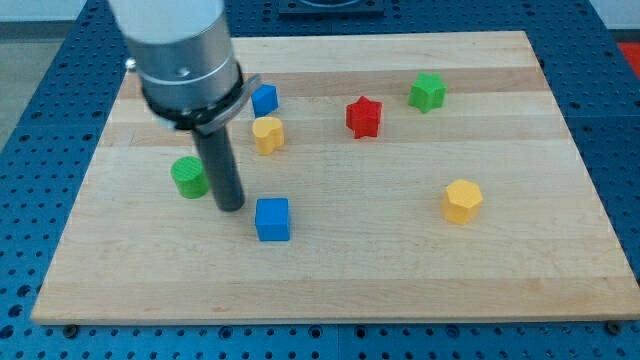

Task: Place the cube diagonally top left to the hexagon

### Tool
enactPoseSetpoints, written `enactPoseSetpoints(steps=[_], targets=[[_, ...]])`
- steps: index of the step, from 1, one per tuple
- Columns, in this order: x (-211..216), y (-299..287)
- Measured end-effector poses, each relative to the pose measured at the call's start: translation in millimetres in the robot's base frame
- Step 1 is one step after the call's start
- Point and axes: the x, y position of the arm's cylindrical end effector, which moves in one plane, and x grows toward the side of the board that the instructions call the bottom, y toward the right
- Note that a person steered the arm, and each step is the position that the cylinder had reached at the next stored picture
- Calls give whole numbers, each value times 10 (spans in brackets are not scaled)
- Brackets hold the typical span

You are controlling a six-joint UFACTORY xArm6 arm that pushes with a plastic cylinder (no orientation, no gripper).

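Rod tip (231, 207) of the dark straight pusher rests on the pale wooden board (400, 270), left of centre; it has no jaws, so there is nothing to open or close, and it touches no block at this moment.

Camera view — the only one. Just to the view's right of the tip and slightly lower sits the blue plastic cube (272, 219), close by but with a thin strip of board showing between them. The yellow hexagonal block (462, 200) lies well apart, toward the view's right. Judged from the task, the tip stands on the cube's left flank because a push from there would send the cube rightward toward the hexagon; the cube must end above and left of it, so the job looks barely begun.

Other pieces: a green round block (188, 177) just left of the rod, a small blue block (264, 99) partly hidden by the arm's grey housing, a yellow block of unclear shape (268, 133) below it, a red star-like block (364, 117) and a green block (427, 92) toward the top right.
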Motion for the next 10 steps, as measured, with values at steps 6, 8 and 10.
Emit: enactPoseSetpoints(steps=[6,8,10], targets=[[328,429],[323,521],[183,667]])
